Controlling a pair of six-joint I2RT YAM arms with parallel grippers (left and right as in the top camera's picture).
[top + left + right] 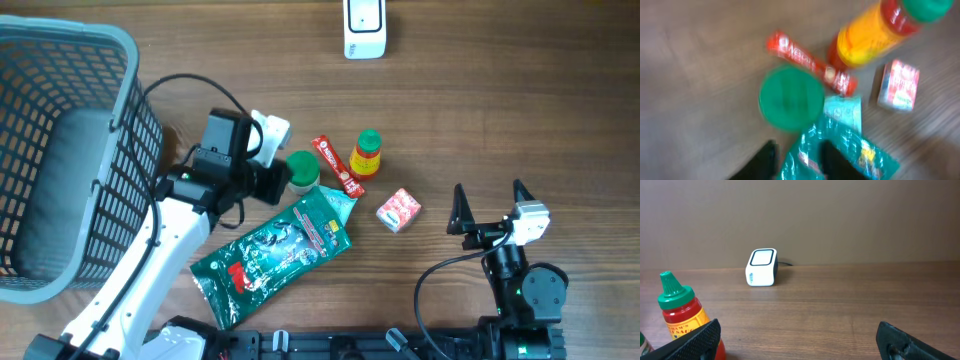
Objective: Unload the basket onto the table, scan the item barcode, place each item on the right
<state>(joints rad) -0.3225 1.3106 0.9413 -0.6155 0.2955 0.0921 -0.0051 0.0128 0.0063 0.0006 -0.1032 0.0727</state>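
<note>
Six items lie mid-frame on the worktop [520, 90], none near the scanner [364, 28] at top centre, so scanning seems not yet begun. Left end effector [798, 146] is part-open over the green packet [275, 250], with no clear grip; right end effector [489, 205] gapes wide, empty.

L wrist view all blurred; sauce bottle [681, 312] cut off top-right.

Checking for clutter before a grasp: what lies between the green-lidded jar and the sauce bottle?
A red packet lies diagonally between the jar and the bottle. The overhead view shows this most clearly.
</note>
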